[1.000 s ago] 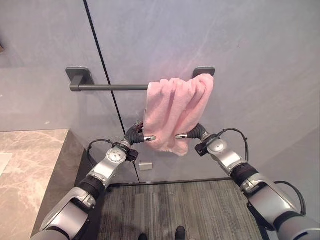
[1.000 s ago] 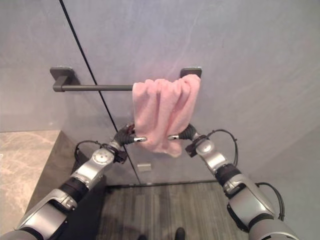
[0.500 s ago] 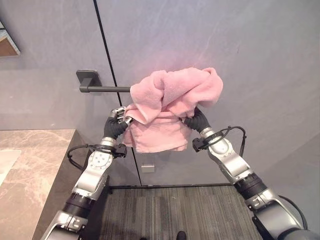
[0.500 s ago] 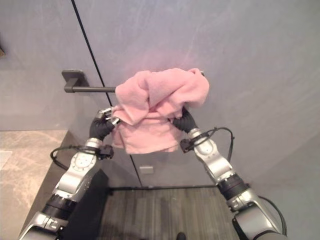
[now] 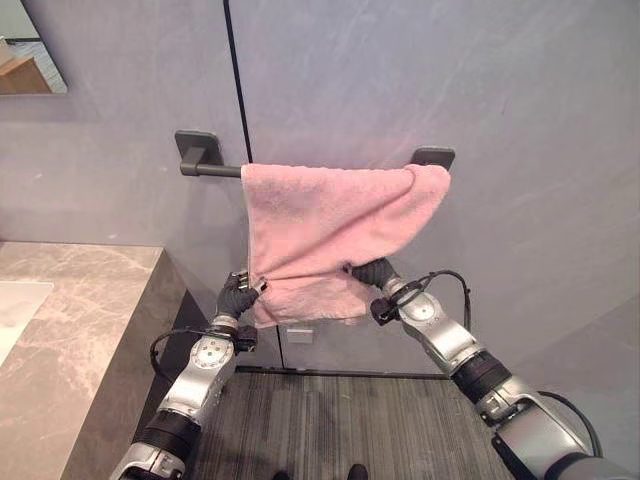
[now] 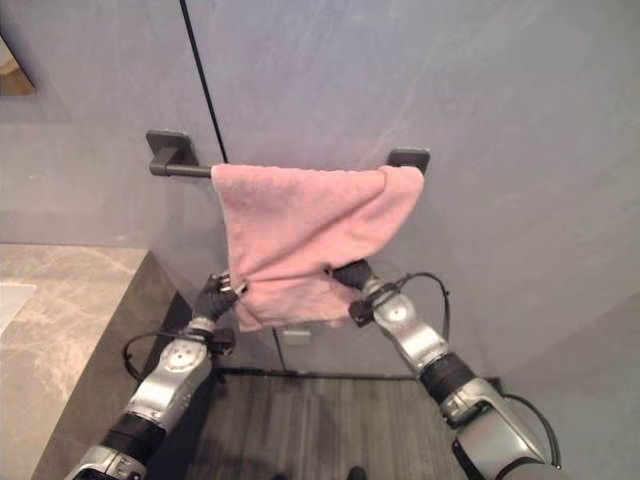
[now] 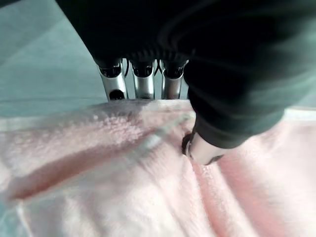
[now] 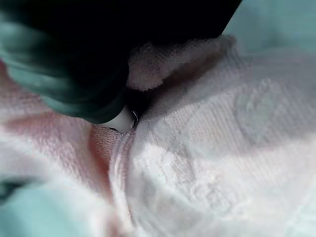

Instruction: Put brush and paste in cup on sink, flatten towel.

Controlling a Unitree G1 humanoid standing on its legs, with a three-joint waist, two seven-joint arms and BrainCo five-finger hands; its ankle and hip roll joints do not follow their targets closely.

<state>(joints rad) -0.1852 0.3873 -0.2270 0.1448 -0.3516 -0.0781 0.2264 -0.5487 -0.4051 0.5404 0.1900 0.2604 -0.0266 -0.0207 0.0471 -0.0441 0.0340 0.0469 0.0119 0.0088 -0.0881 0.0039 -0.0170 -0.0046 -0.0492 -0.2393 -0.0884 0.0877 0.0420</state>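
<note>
A pink towel hangs spread along a dark wall bar, covering it from near the left mount to the right mount. My left hand pinches the towel's lower left corner; in the left wrist view my thumb presses the cloth against the fingers. My right hand grips the towel's lower right edge, and its thumb is closed on a fold of cloth. Both hands are apart, holding the lower edge stretched.
A marble counter runs along the left, with a white sink's rim at its far edge. A small plate sits low on the grey wall. Dark ribbed matting covers the floor below.
The towel, bunched up over the bar before, now hangs spread flat along it. Both hands have closed on its lower edge. The camera has shifted too.
</note>
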